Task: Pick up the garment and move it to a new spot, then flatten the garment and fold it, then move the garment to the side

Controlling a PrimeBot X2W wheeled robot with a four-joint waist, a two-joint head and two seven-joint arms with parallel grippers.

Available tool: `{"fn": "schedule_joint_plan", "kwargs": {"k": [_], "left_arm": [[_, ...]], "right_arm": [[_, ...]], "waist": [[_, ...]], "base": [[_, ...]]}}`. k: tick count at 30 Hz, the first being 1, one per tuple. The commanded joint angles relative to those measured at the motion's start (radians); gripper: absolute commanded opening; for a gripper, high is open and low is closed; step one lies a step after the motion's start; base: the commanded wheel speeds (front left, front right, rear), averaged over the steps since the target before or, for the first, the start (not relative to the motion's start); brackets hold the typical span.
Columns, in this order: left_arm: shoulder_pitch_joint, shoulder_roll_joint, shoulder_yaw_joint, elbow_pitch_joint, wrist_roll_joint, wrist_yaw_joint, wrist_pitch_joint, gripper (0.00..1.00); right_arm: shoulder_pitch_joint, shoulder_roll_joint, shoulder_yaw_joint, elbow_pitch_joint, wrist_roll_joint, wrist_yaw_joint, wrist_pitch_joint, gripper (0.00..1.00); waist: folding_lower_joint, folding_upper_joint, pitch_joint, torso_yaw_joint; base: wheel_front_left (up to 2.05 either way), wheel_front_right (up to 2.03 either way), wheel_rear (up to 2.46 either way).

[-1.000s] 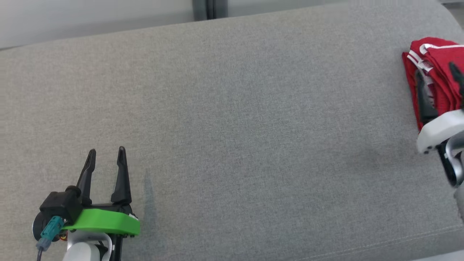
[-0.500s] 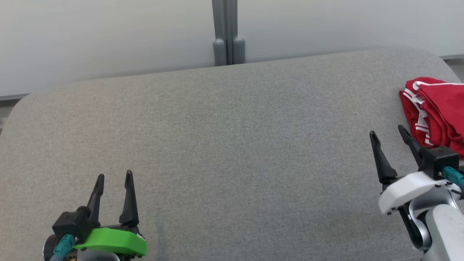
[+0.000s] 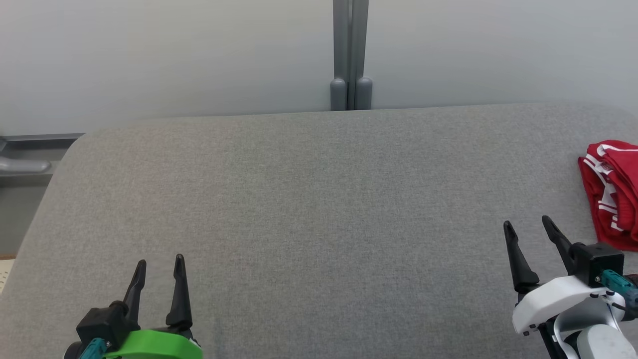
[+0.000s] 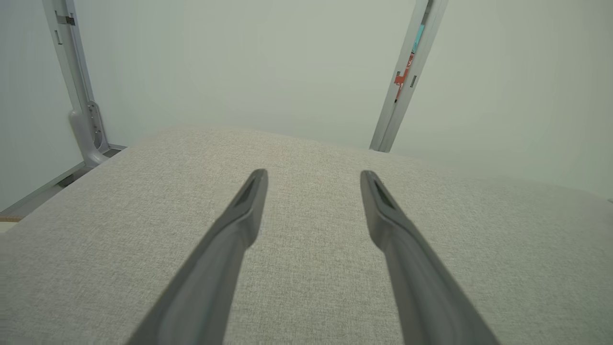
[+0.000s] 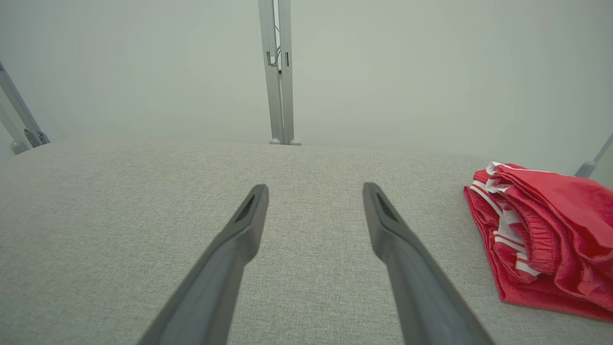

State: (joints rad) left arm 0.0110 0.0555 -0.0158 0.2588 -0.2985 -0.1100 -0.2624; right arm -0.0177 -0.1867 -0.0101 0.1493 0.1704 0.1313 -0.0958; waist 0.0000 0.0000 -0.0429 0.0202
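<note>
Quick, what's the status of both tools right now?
Left tool: open, empty.
Right tool: open, empty, apart from the red garment.

Soft, even, shadowless light; wide-angle wrist distortion.

Long dark tapered jaws, green left mount (image 3: 154, 347), white right mount (image 3: 552, 299), teal cable plugs (image 3: 616, 282)
</note>
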Motion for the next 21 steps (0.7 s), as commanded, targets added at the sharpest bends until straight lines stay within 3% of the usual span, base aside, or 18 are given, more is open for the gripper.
{"fn": "schedule_joint_plan", "kwargs": {"k": [1,21], "left_arm": [[0.014,0.000,0.005,0.000,0.001,-0.004,-0.002,1.00],[-0.004,-0.002,0.015,0.015,0.014,-0.014,-0.003,1.00]], "right_arm": [[0.015,0.002,0.004,-0.006,-0.006,-0.001,0.004,1.00],[0.021,0.025,0.009,0.002,0.001,-0.001,0.004,1.00]], "waist": [[0.0000,0.0000,-0.001,0.002],[0.0000,0.0000,-0.001,-0.011]], "base": [[0.00,0.00,0.00],[0.00,0.00,0.00]]}}
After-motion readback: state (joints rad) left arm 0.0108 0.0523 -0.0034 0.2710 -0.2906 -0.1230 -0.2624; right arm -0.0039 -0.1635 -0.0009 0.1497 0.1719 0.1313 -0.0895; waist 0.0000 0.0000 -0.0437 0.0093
